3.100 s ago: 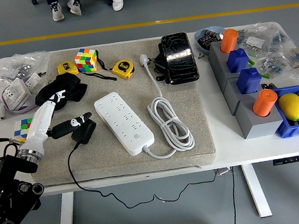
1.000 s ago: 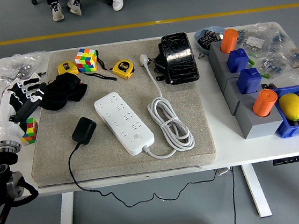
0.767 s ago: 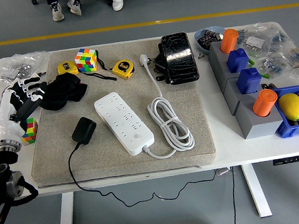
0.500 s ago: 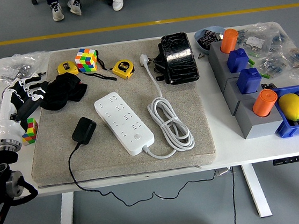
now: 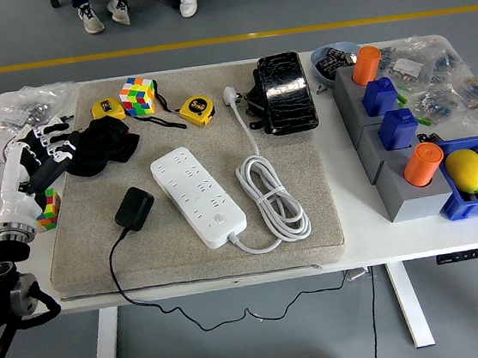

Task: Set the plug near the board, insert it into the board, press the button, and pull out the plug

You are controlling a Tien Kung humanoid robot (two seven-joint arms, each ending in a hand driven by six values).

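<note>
Black plug [image 5: 134,208] lying flat on the grey mat [image 5: 313,222], just left of the white power board [image 5: 199,196] and not touching it, thin black cord trailing off the near edge of the mat and down below the table [image 5: 232,270]. Board set diagonally across the mat, sockets up, its own white cable coiled beside it on the right [image 5: 273,197]. Left hand [image 5: 34,159] raised at the table's left edge, well clear of the plug, fingers spread and holding nothing (black fingertips fanned toward a crumpled black cloth [image 5: 97,148]). A small colour cube [image 5: 48,205] partly hidden beneath that hand; a larger one [image 5: 138,95] farther back, beside a yellow tape measure [image 5: 197,110]. On the far right, a lemon [image 5: 467,170] in a blue bin.
</note>
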